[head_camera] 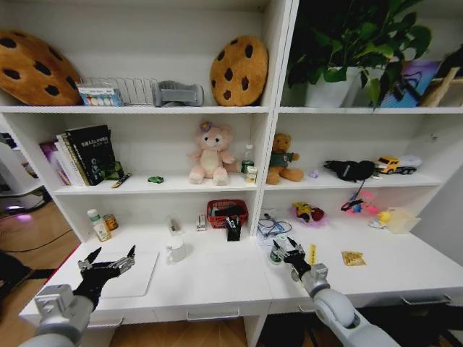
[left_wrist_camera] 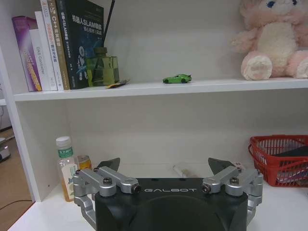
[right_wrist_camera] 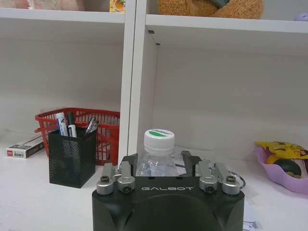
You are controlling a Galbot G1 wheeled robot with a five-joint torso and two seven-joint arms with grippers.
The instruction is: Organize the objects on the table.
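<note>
My left gripper (head_camera: 108,262) hangs open over the left end of the white table (head_camera: 217,282), just above the near corner of a slim white board (head_camera: 137,275) lying flat. A tiny green toy car (left_wrist_camera: 176,78) sits on the shelf above, left of the pink plush. My right gripper (right_wrist_camera: 160,159) is closing on a clear bottle (right_wrist_camera: 159,161) with a white and green cap, which stands upright on the table near the shelf divider. A black mesh holder (right_wrist_camera: 72,156) with pens (right_wrist_camera: 62,124) stands just beside it, in front of a red basket (right_wrist_camera: 103,130).
A white mug (head_camera: 176,251) stands right of the board. Two small bottles (head_camera: 98,225) sit at the back left. A yellow packet (head_camera: 353,258) and a purple bowl (right_wrist_camera: 284,168) lie to the right. Books (left_wrist_camera: 57,43) and plush bears fill the shelf.
</note>
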